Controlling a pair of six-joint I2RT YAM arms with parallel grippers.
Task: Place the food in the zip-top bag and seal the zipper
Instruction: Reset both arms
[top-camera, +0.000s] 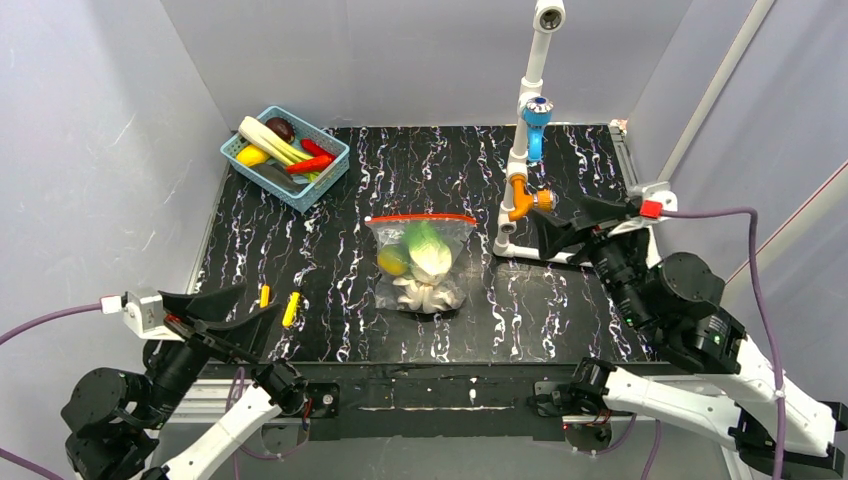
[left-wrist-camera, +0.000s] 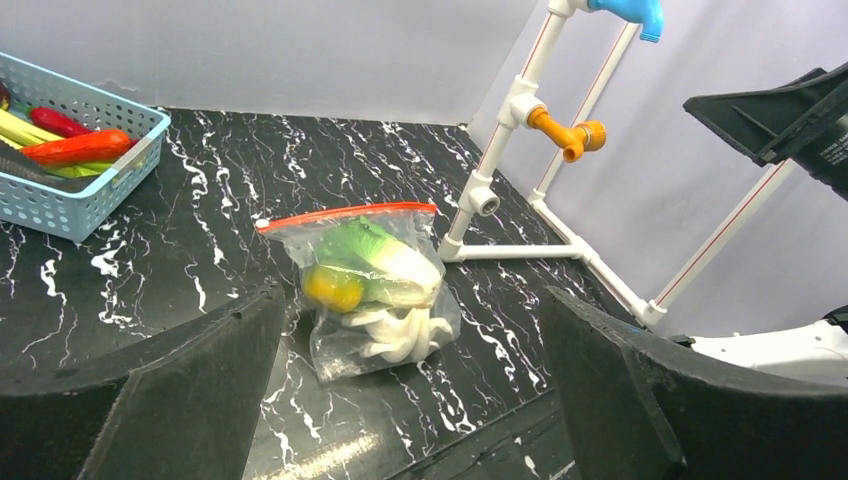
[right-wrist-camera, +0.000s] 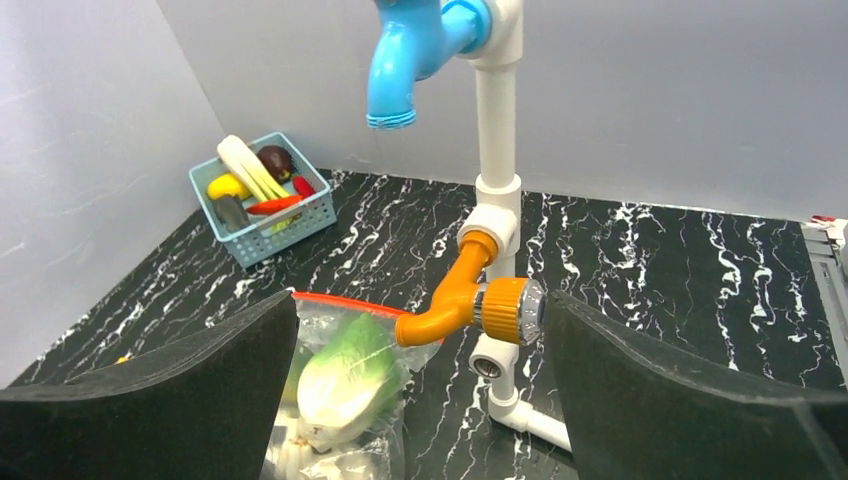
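The clear zip-top bag (top-camera: 450, 240) lies flat at the table's middle, its red zipper (top-camera: 420, 217) running straight across the far edge. Inside it are the green lettuce (top-camera: 428, 248), the yellow-green fruit (top-camera: 392, 260) and the white mushroom cluster (top-camera: 425, 293). My left gripper (top-camera: 262, 300) is open and empty at the near left, well short of the bag (left-wrist-camera: 340, 355). My right gripper (top-camera: 555, 215) is open and empty to the bag's right, beside the pipe stand. In the right wrist view the bag (right-wrist-camera: 330, 320) and lettuce (right-wrist-camera: 345, 380) show between the fingers.
A blue basket (top-camera: 290, 192) with a leek, a red chili and other toy foods sits at the back left. A white pipe stand (top-camera: 520, 200) with a blue tap and an orange fitting stands just right of the bag. Two small yellow pieces (top-camera: 291, 309) lie near the left gripper. Grey walls enclose the table.
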